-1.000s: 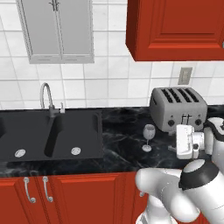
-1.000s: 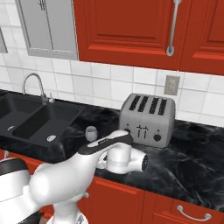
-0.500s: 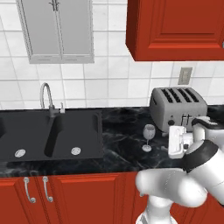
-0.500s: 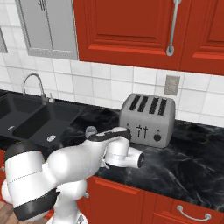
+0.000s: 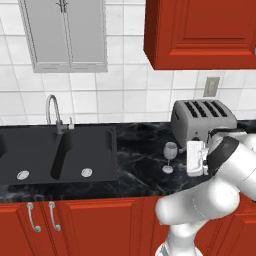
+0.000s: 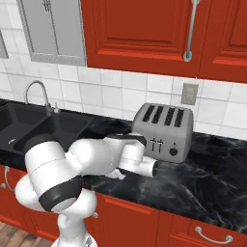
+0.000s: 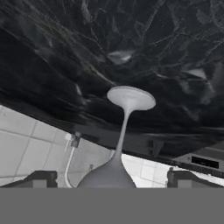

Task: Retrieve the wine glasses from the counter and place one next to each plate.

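One clear stemmed wine glass (image 5: 170, 156) stands upright on the black marbled counter (image 5: 135, 145), just left of the silver toaster. My gripper (image 5: 187, 159) is level with it, close on its right side. The hand view is rolled upside down: the wine glass's round foot (image 7: 131, 97) rests on the stone, and its bowl lies at the bottom edge. There my gripper (image 7: 111, 179) is open, with one dark fingertip (image 7: 41, 178) on each side of the bowl and apart from it. The plates and a second glass are out of view.
The silver toaster (image 5: 202, 122) stands right behind my hand, against the tiled wall. The black sink (image 5: 57, 152) with its faucet (image 5: 54, 112) lies to the left. In the right base view my arm (image 6: 96, 159) crosses in front of the toaster (image 6: 164, 131).
My hand has slid left along the counter toward the wine glass, and the elbow has swung up and across. The glass has not moved.
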{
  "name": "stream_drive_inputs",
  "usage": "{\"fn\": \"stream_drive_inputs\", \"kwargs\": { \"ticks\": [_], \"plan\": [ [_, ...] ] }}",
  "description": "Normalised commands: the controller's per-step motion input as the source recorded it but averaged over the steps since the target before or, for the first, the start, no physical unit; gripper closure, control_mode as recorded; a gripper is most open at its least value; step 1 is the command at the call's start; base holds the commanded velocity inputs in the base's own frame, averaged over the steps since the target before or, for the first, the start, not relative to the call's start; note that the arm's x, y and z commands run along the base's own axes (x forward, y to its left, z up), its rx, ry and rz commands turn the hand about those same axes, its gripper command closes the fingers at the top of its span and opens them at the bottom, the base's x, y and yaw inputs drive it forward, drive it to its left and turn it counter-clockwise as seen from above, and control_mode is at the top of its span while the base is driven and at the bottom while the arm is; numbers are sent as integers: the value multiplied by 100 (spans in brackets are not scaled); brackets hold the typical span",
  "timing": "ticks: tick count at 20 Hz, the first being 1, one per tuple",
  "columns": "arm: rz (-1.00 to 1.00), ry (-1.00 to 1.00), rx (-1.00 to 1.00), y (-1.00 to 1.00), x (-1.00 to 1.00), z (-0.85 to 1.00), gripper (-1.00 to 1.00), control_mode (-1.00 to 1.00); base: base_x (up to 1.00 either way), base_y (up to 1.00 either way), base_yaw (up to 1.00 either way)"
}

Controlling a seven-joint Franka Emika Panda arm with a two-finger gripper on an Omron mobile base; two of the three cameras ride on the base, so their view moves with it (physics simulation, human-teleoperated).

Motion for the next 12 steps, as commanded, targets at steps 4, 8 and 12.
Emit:
{"fn": "stream_drive_inputs", "kwargs": {
  "ticks": [4,8,12],
  "plan": [
    [15,2,0,-14,4,-14,-100,-100,0,0,0],
    [17,0,0,-15,0,-10,-100,-100,0,0,0],
    [3,0,0,0,-1,0,-100,-100,0,0,0]
  ]
}}
